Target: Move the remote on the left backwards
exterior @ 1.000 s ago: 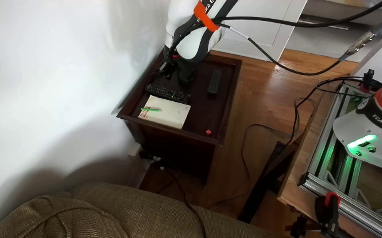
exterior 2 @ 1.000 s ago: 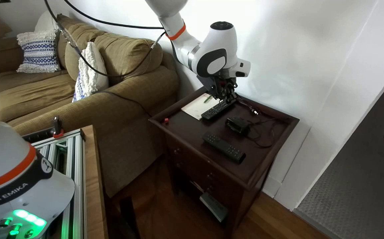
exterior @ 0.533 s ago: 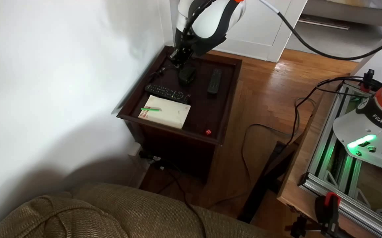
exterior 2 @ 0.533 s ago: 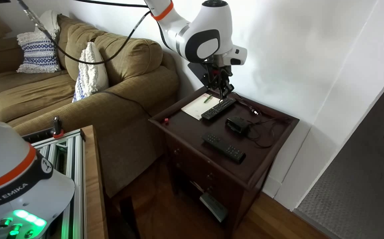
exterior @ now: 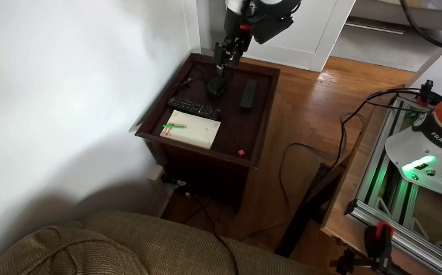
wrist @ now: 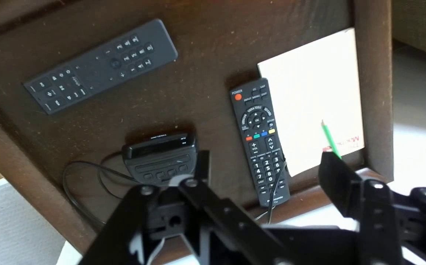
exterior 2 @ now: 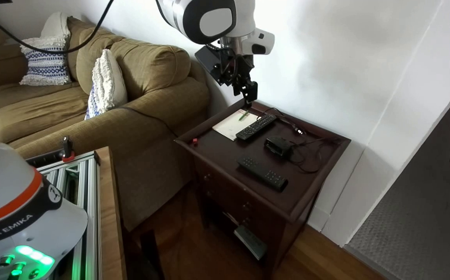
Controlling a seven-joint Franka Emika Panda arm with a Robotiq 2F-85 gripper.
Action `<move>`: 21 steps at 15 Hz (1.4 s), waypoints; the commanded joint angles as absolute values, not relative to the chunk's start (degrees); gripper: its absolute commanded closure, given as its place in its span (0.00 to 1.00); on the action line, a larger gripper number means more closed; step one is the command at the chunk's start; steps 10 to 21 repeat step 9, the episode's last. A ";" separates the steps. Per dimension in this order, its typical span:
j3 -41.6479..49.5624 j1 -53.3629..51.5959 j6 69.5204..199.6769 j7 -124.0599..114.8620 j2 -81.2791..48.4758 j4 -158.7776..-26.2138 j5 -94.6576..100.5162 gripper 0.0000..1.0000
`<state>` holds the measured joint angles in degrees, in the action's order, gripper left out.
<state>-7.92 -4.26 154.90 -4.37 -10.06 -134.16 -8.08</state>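
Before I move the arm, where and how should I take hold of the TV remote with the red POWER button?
I would grip the TV remote across its middle, gripper coming from straight above, closing on the long edges: it is slim and lies flat. A thin cable crosses its number-key end; paper lies along one edge.

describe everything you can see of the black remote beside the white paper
The remote, slim and plastic-looking, has a red power button, arrow ring, four coloured buttons and white numbers. It lies flat, buttons up, on the table alongside the paper; contact is unclear. A cord crosses one end. The tool hangs clear.
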 commanded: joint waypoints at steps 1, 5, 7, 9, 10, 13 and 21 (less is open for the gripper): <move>-7.87 -4.17 153.27 -2.79 -2.70 -139.77 -10.77 0.00; -7.13 -4.86 153.37 -4.33 -3.36 -138.43 -9.01 0.00; -7.14 -4.89 153.37 -4.33 -3.37 -138.24 -9.01 0.00; -7.16 -4.93 153.37 -4.33 -3.67 -138.10 -9.01 0.00; -7.16 -4.93 153.37 -4.33 -3.67 -138.10 -9.01 0.00; -7.16 -4.93 153.37 -4.33 -3.67 -138.10 -9.01 0.00; -7.16 -4.93 153.37 -4.33 -3.67 -138.10 -9.01 0.00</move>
